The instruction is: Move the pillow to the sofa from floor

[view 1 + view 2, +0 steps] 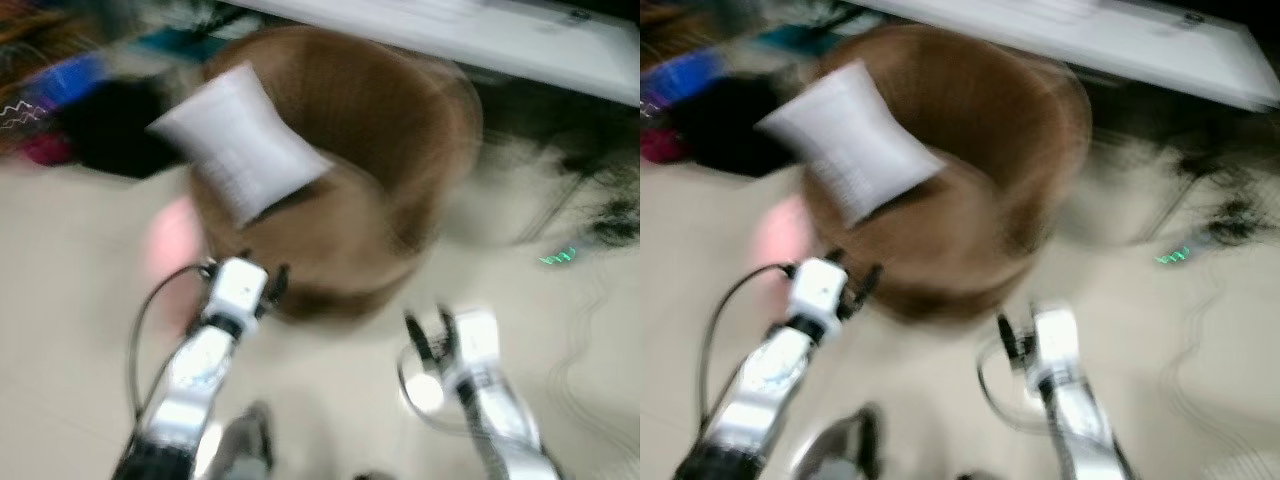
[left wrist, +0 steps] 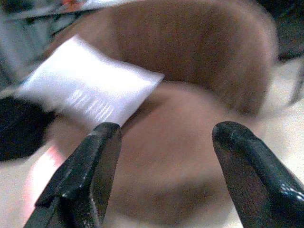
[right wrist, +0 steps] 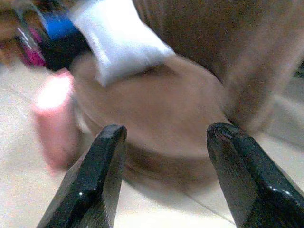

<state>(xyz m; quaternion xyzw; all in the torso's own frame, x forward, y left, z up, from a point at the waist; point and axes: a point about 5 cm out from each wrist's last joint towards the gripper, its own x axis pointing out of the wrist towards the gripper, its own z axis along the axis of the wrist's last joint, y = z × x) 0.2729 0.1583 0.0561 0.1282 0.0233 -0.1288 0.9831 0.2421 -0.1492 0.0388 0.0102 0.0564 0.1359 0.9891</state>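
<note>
Pillow [image 1: 238,140] is already up on the sofa [image 1: 380,150], which here is a round brown tub-style seat. The white cushion leans tilted against the armrest on the robot's left, one corner poking out past the rim, its long axis running diagonally from the back-left down toward the seat. So judging by how things lie, the task looks basically done, unless that pink thing [image 1: 172,240] on the floor [image 1: 70,300] beside the sofa counts; it's too blurry to tell what it is.

Both arms are raised in front of the robot, just short of the sofa's front edge. Left claw [image 1: 247,266] sits nearly against the sofa base with its fingers spread wide and nothing between them; from its wrist view the pillow is ahead and off to the left-finger side. Right claw [image 1: 430,330] is also wide open and empty, a bit farther back from the seat.

Left arm is clearly the nearer one to the pillow, so if it needs a nudge to sit flat, I'd guess that's the arm for it.
</note>
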